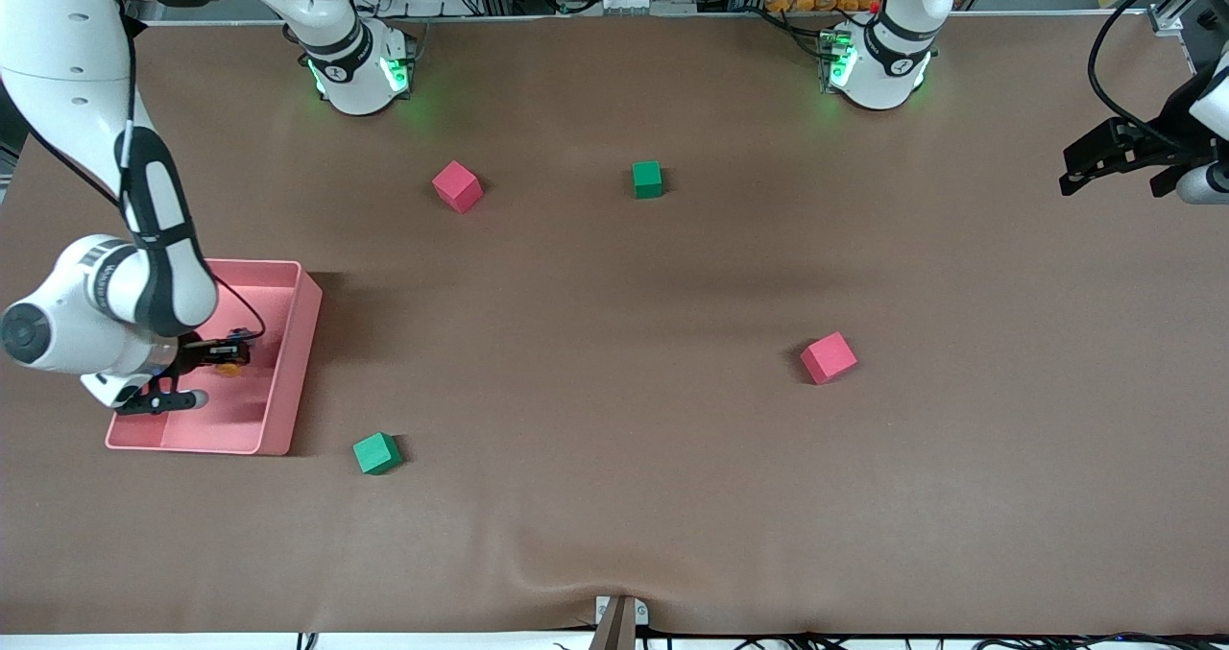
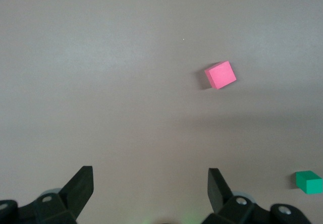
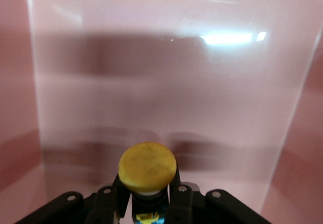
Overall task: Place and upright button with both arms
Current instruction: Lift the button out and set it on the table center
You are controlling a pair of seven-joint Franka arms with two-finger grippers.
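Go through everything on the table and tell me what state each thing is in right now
button: gripped in the right claw, inside the pink bin.
right claw: shut on the button, down in the bin.
left claw: open, empty, waiting above the table at the left arm's end.
pink bin: open-topped, flat on the table.
two pink cubes: loose on the table.
two green cubes: loose on the table.
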